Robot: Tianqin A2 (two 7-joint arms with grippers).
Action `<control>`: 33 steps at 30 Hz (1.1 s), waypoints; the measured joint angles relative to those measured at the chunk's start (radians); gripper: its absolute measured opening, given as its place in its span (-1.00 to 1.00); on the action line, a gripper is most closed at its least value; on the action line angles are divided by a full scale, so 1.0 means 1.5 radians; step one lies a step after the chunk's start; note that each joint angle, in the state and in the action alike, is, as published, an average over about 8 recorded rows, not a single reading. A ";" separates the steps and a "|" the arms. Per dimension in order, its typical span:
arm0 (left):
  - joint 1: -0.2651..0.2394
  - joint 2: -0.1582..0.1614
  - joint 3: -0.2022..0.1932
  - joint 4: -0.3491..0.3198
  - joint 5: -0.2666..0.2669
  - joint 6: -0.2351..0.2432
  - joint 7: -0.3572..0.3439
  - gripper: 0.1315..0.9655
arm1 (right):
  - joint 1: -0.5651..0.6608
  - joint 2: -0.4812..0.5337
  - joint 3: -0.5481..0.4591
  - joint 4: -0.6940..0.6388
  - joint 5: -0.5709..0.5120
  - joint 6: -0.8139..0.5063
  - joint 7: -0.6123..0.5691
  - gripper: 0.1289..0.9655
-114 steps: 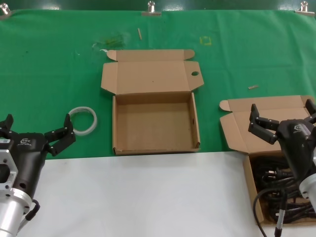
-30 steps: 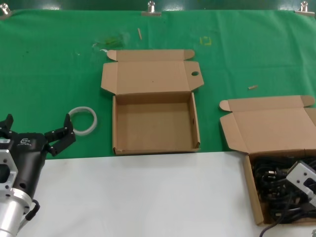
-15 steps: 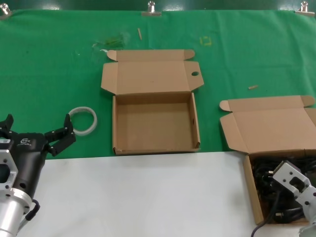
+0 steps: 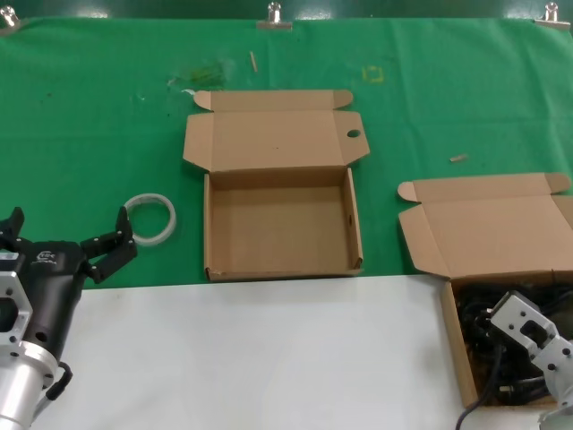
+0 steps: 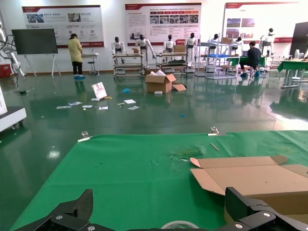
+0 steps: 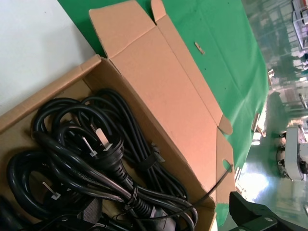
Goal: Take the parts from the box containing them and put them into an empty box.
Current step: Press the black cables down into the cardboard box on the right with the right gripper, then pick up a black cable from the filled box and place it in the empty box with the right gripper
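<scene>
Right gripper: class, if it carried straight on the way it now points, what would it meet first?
Most likely the black power cords piled in the open cardboard box; the right gripper hangs just above them, though depth is unclear.

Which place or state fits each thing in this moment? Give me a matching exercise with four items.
Things:
1. power cords
2. white ring
3. middle box
4. left gripper

Places or states:
A. open, hovering at the table's near left edge
B. on the green cloth, left of the middle box
C. piled in the right-hand box
D. lid open, nothing inside

Pairs: 1-C, 2-B, 3-D, 4-A
</scene>
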 joint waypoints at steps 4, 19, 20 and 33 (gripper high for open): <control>0.000 0.000 0.000 0.000 0.000 0.000 0.000 1.00 | 0.000 0.000 0.003 -0.005 0.000 -0.007 -0.001 0.95; 0.000 0.000 0.000 0.000 0.000 0.000 0.000 1.00 | -0.008 0.000 0.007 -0.003 0.000 -0.019 0.008 0.40; 0.000 0.000 0.000 0.000 0.000 0.000 0.000 1.00 | -0.009 0.000 0.007 -0.003 0.000 -0.019 0.010 0.34; 0.000 0.000 0.000 0.000 0.000 0.000 0.000 1.00 | -0.017 -0.011 0.007 -0.004 0.000 -0.028 0.022 -0.34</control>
